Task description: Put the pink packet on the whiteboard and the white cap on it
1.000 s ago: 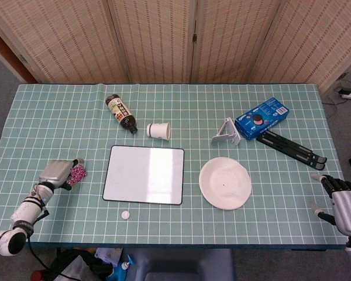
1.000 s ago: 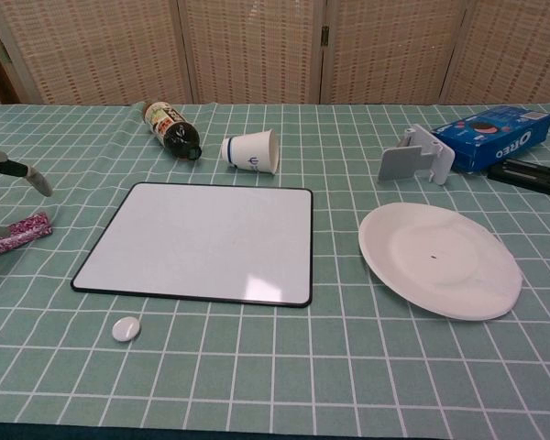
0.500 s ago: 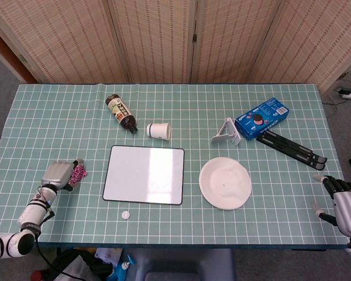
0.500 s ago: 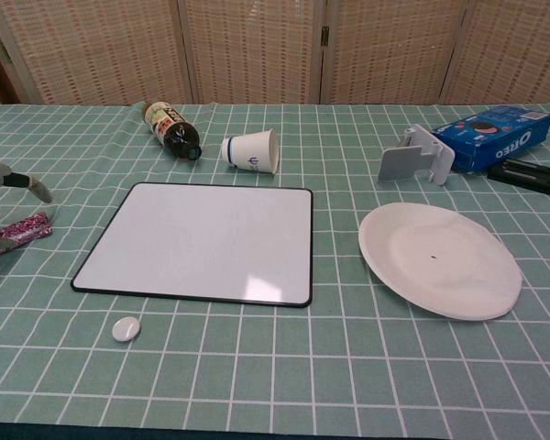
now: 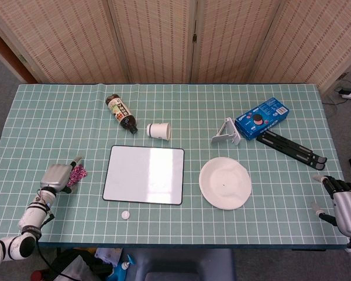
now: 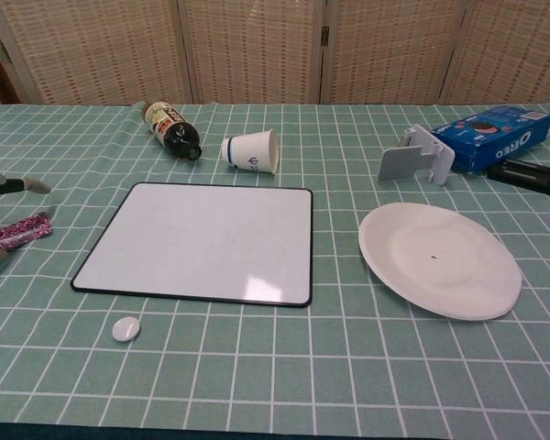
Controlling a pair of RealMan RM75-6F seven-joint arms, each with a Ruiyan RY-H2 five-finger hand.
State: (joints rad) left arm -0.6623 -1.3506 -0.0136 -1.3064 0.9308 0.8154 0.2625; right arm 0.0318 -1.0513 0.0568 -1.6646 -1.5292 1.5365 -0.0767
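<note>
The pink packet (image 5: 78,173) (image 6: 18,231) lies on the green mat left of the whiteboard (image 5: 144,174) (image 6: 202,240). My left hand (image 5: 57,175) is at the packet's left end. In the chest view one of its fingers (image 6: 25,185) is above the packet and apart from it, so nothing is gripped. The small white cap (image 5: 125,215) (image 6: 126,328) sits on the mat just in front of the whiteboard's near left corner. My right hand (image 5: 345,205) hangs at the table's near right corner with fingers spread, holding nothing.
A dark bottle (image 5: 121,112) and a tipped paper cup (image 5: 159,130) lie behind the whiteboard. A white plate (image 5: 224,182) sits to its right. Further back right are a grey stand (image 5: 227,132), a blue Oreo box (image 5: 261,117) and a black folding stand (image 5: 292,148).
My left hand has drawn back a little toward the table's near left edge. The pink packet has hardly shifted. The right hand has stayed still.
</note>
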